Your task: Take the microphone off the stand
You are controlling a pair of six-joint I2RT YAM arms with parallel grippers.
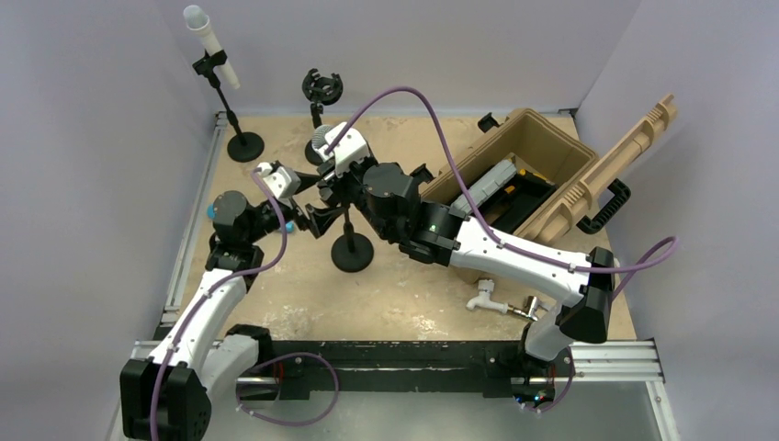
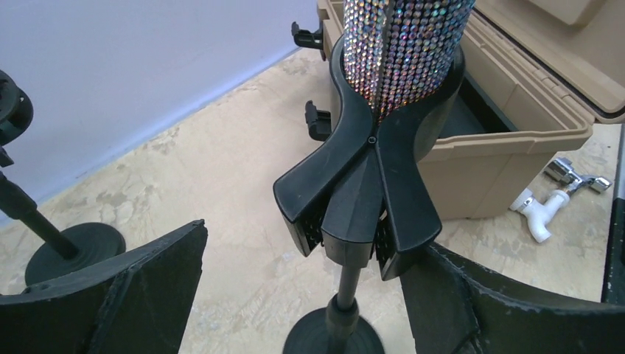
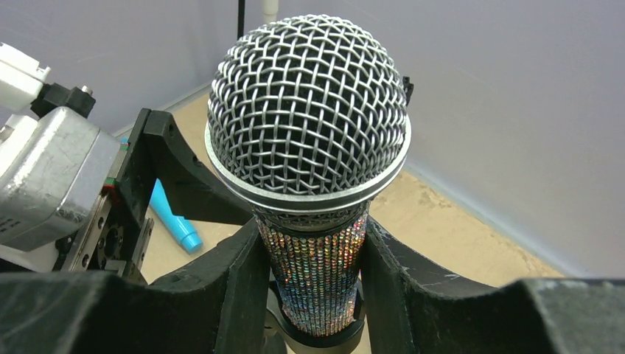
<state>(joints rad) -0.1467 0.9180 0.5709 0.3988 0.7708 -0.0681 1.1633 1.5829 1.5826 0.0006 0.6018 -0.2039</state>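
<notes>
Right wrist view: the right gripper (image 3: 315, 284) is closed on the microphone (image 3: 308, 118), its black fingers (image 3: 236, 295) pressed against both sides of the sequinned body just under the mesh head. The microphone stands upright, its lower end seated in the clip (image 2: 361, 192) of the stand (image 1: 352, 253) near the middle of the tabletop (image 1: 404, 294). Lower down, the left gripper (image 2: 324, 295) is spread wide, one finger either side of the clip's underside, holding nothing.
</notes>
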